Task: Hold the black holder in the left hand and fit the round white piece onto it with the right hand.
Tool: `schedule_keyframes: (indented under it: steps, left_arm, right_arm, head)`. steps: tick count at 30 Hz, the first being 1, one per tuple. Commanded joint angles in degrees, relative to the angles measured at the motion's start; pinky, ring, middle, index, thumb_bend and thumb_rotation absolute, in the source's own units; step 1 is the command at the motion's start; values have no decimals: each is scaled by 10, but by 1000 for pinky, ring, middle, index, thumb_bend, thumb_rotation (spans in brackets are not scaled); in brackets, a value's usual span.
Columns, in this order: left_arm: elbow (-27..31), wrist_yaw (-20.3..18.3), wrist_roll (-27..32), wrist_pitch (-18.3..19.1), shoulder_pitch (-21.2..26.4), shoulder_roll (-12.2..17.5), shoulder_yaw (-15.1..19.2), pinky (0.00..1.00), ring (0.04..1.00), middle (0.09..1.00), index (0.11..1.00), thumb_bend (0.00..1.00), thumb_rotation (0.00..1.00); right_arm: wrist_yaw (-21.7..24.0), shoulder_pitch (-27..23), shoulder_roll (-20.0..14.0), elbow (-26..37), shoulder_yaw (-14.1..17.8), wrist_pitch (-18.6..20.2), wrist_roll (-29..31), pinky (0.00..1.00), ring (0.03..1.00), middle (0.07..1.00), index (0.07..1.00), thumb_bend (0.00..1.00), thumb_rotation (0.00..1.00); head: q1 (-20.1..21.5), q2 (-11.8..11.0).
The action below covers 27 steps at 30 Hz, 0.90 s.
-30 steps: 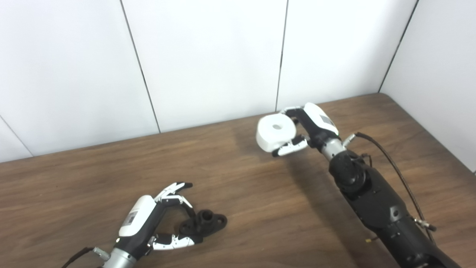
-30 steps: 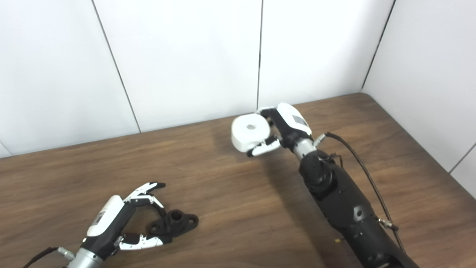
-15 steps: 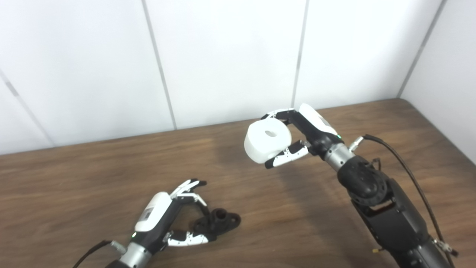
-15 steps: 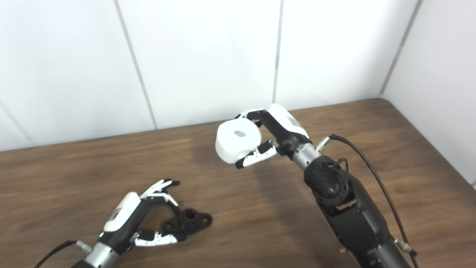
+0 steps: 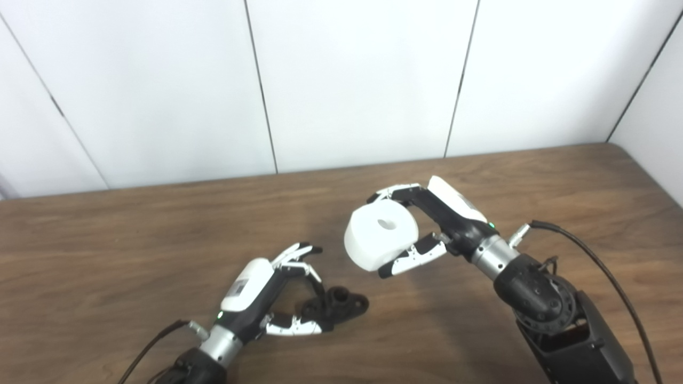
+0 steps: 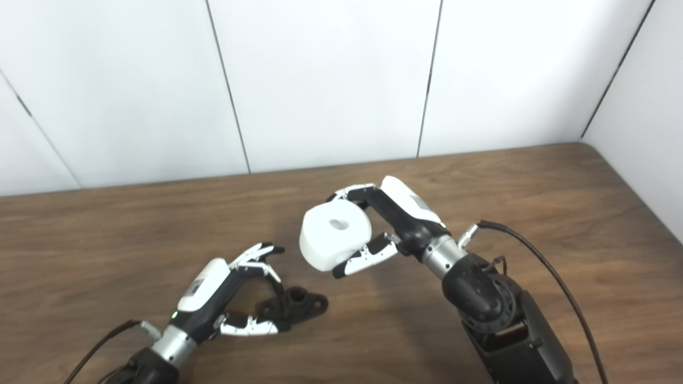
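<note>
Near the front edge of the table (image 5: 106, 240), the left hand (image 5: 267, 301) curls its fingers around the black holder (image 5: 336, 306), apparently gripping its near end as it lies on the wood. Right of it, the right hand (image 5: 432, 224) holds the round white piece (image 5: 380, 241) clamped between fingers and thumb, raised above the table.

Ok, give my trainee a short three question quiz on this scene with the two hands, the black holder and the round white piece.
1. True or false: the round white piece is already seated on the black holder.
2. Which hand holds the white piece? A) left B) right
3. Fill in: the holder lies on the ___ by the left hand.

Key
1. False; the piece is held above the table, apart from the holder.
2. B; the right hand grips it.
3. table.
</note>
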<state>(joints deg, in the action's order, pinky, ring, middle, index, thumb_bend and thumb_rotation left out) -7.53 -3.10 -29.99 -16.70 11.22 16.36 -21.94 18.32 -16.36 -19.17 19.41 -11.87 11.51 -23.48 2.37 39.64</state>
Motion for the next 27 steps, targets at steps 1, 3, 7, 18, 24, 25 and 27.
schedule_keyframes:
  steps: [1,3,7,18,24,25,27]
  left_arm:
    - [-33,-41,-21,50,-27,-5,-21,819,952,895,482,524,58]
    - [-32,-39,-27,51,-26,-6,-23,815,949,893,482,524,58]
    - [-32,-35,-54,60,-25,-9,-25,820,943,888,482,524,59]
    - [-30,-39,-108,88,-23,-13,-29,831,933,874,481,525,59]
    - [-32,-38,-114,91,-22,-13,-31,814,924,866,481,525,59]
    - [-32,-37,-114,91,-22,-13,-31,811,921,864,481,525,59]
    - [-30,-40,-113,94,-22,-14,-32,814,924,867,481,525,60]
  right_arm:
    - [4,-16,-2,26,0,-7,0,662,771,753,480,521,131]
    - [9,-15,-2,31,-5,-4,-5,655,768,752,480,521,132]
    - [15,-14,0,30,-10,-13,-3,658,770,752,480,521,131]
    - [21,-18,5,28,-20,-15,-7,623,748,748,480,522,129]
    - [23,-21,7,24,-24,-12,-2,635,761,756,480,521,129]
    - [23,-20,8,22,-24,-13,-2,643,766,756,481,521,129]
    - [25,-18,7,22,-25,-13,-1,659,775,757,481,521,129]
  head:
    - [-1,2]
    - [-3,5]
    - [-6,7]
    - [-11,12]
    - [-11,13]
    - [-11,13]
    - [-12,15]
